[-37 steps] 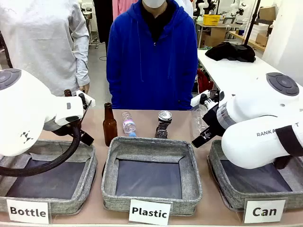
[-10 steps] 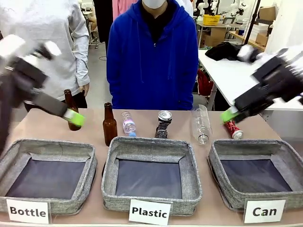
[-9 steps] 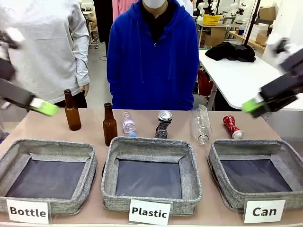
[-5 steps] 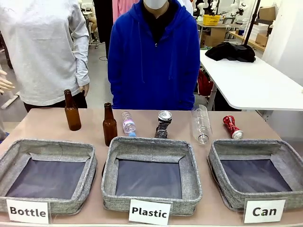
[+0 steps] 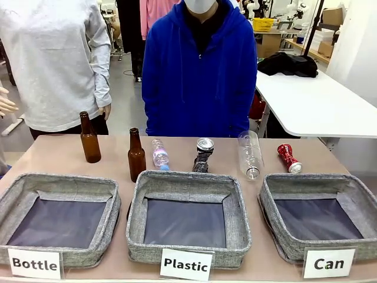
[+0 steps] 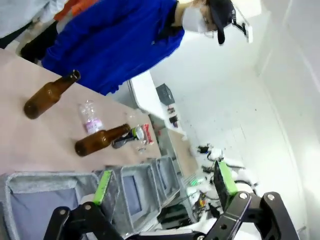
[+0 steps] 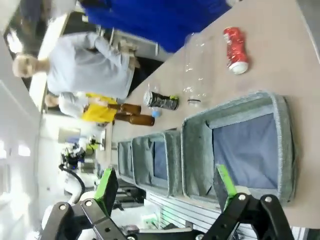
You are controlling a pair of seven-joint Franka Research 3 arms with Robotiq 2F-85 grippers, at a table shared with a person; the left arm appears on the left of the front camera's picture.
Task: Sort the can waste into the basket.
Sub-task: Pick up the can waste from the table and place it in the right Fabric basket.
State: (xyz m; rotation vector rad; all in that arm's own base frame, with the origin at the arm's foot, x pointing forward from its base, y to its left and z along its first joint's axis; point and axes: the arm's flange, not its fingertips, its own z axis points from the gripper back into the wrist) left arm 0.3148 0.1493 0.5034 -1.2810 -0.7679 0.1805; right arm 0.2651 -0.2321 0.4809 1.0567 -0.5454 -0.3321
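A crushed black can [image 5: 204, 154] stands on the table behind the middle basket. A red can [image 5: 288, 158], pinched at its middle, lies at the far right. The grey basket [image 5: 268, 203] with the "Can" card [image 5: 328, 263] sits at the front right, with nothing in it. From high above, the right wrist view shows the red can [image 7: 235, 50], the black can [image 7: 162, 101] and that basket [image 7: 197, 150]. My right gripper [image 7: 165, 186] is open and holds nothing. My left gripper [image 6: 164, 182] is also open, raised off to the left.
Baskets carded "Plastic" [image 5: 187, 263] and "Bottle" [image 5: 34, 263] fill the front middle and left. Two brown bottles [image 5: 90, 139] [image 5: 136, 156] and two clear plastic bottles [image 5: 159, 154] [image 5: 250, 154] stand or lie behind them. A person in a blue hoodie [image 5: 200, 71] stands at the far edge.
Both arms have swung up and outward and left the front view. The person in blue has shifted slightly to the right. The cans, bottles and baskets have not moved.
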